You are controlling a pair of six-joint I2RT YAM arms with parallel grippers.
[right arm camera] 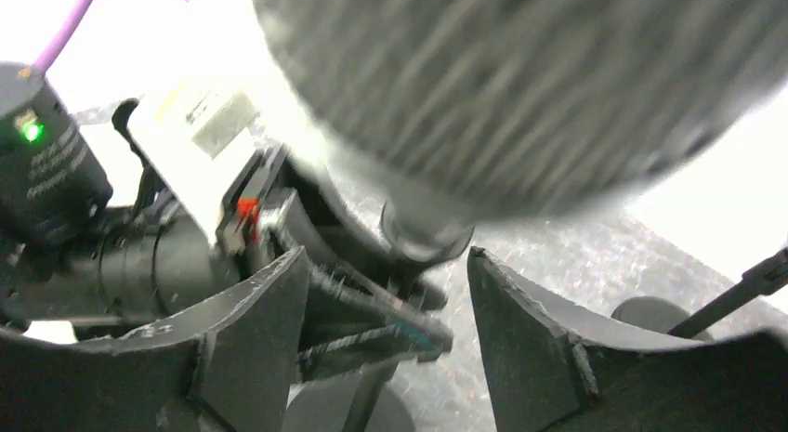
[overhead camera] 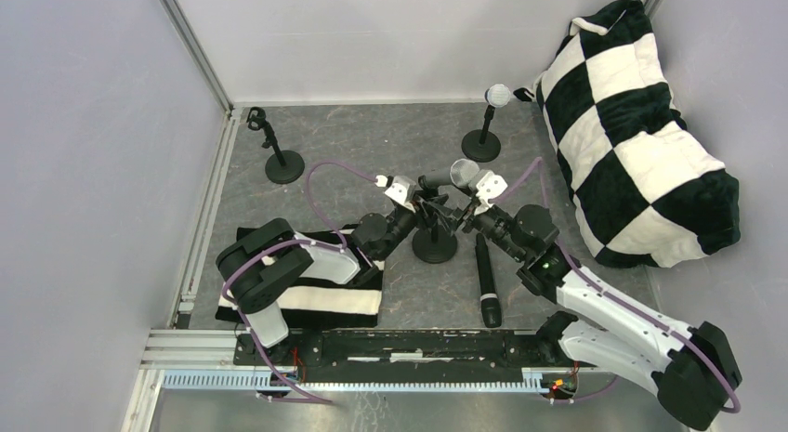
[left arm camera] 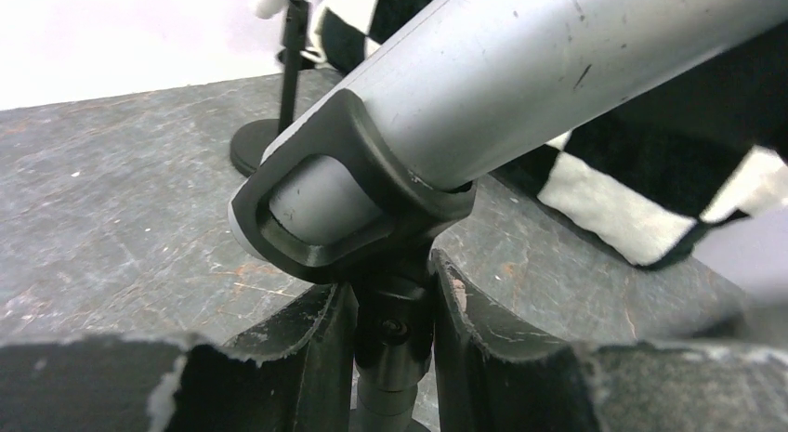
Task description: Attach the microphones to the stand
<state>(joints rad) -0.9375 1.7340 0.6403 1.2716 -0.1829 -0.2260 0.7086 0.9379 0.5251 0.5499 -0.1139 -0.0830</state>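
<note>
While the overhead view is hiding it, wrist cameras are showing the left gripper (left arm camera: 390, 281) clamping the stand (left arm camera: 392, 348) under the microphone (left arm camera: 558, 70), the right gripper (right arm camera: 386, 265) gaping empty.

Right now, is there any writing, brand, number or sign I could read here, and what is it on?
Nothing here reads clearly.
Small white print on the black round housing with a green light, right wrist view: too blurred to read.
Pale label on the white block beside it: too blurred to read.
Silver-grey stick microphone, black stick microphone, black-and-white checkered bag: no lettering visible.
</note>
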